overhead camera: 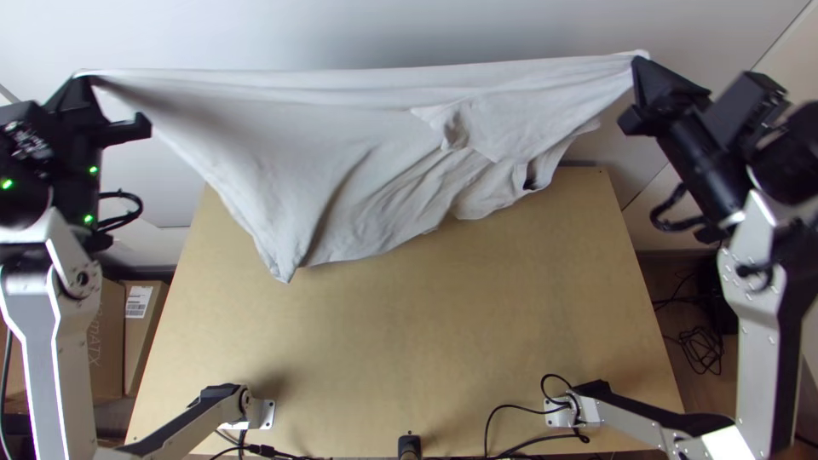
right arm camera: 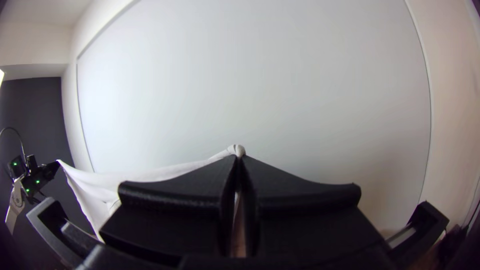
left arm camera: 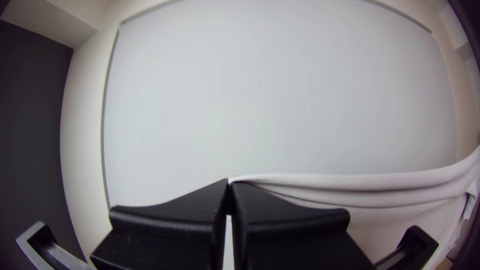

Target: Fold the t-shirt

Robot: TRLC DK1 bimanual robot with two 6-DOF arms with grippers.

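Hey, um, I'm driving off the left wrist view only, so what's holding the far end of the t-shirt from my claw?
Observer: The right claw has it, with the t-shirt's upper corner pinched between its fingers.

Operator: Okay, is the upper edge sagging in the middle?

Observer: No, seen from above it runs nearly straight from one claw to the other.

Operator: And where's the bottom of it hanging?

Observer: In the top view a pointed tip hangs in front of the table, nearer the left claw than the right one. I can't tell whether it touches the wood.
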